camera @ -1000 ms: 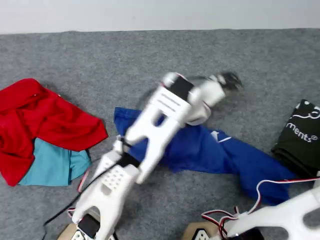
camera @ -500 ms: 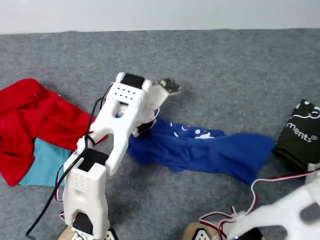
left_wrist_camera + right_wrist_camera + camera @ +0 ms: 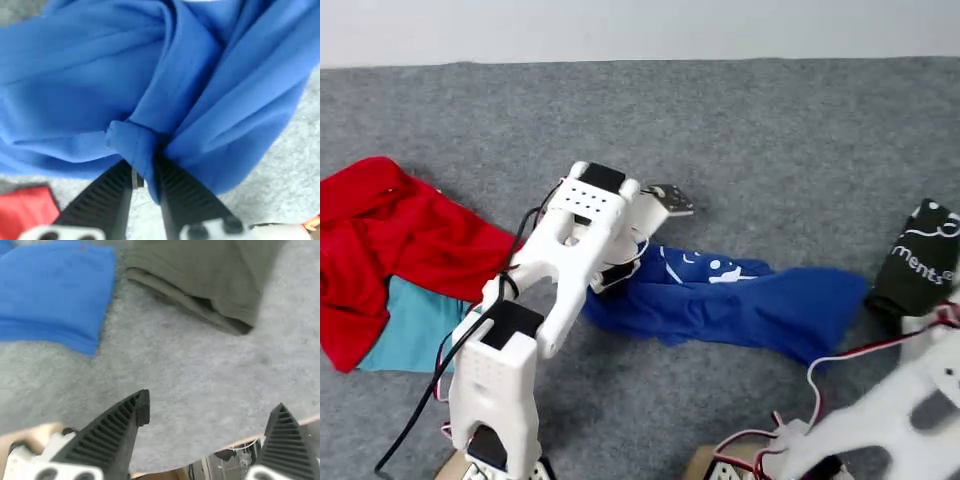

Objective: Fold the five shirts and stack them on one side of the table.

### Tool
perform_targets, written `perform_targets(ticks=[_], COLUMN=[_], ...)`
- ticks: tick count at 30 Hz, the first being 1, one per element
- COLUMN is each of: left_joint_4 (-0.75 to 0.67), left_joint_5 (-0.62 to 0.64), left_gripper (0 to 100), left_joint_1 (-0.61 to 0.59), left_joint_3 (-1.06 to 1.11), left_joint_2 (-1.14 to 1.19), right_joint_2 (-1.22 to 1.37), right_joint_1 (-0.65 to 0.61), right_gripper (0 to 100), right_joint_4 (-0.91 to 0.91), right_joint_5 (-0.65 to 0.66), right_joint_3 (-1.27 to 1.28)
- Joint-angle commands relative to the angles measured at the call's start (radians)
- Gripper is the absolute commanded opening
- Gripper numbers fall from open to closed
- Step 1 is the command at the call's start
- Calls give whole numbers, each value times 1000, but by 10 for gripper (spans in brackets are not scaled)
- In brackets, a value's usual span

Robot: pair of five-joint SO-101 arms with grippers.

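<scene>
Holding one end of the blue shirt (image 3: 750, 305), the left pincer (image 3: 145, 167) is clamped on a bunched fold of the cloth, with its two fingers pressed together around a hem. From this grip the shirt runs as a long, loosely twisted band across the grey desk (image 3: 770, 120). Its long axis therefore goes from the left arm toward the right side of the desk, and the far end rests on the desk just beside the folded dark shirt (image 3: 920, 265). The right pincer (image 3: 210, 412) stands with its fingers wide apart above bare desk and holds nothing. In its wrist view the free blue end and the dark shirt both lie near, in front of it. I judge that this relation decides the coming move: the free end is well apart from the left pincer and much nearer to the right arm. The right pincer is therefore the one that could take it, and the shirt could then be stretched along its long axis and laid flat for folding. The red shirt (image 3: 410, 235) and the teal shirt (image 3: 420, 325) under it lie unfolded on the other side of the left arm from the blue band.
</scene>
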Motion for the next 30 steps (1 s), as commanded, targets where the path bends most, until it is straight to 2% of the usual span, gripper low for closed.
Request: perform_targets(ticks=[1, 4, 7, 12, 15, 21, 30], left_joint_4=[21, 21, 8, 5, -18, -31, -29], left_joint_5=[-5, -5, -6, -6, -6, -6, -6], left_gripper=[3, 3, 3, 3, 3, 3, 3], left_joint_1=[-72, -152, -204, -215, -213, -213, -215], left_joint_3=[2, 2, 5, 7, 7, 7, 7], left_joint_2=[-64, -60, -58, -57, -57, -57, -57], right_joint_2=[-8, -7, 1, 5, 19, 140, 346], right_joint_1=[-94, -220, -367, -561, -648, -736, -779], right_gripper=[289, 220, 202, 201, 201, 202, 202], right_joint_4=[38, 38, 31, -50, -79, -96, -271], right_joint_5=[8, 5, 0, -130, -160, -153, -66], right_joint_3=[86, 176, 261, 377, 399, 400, 400])
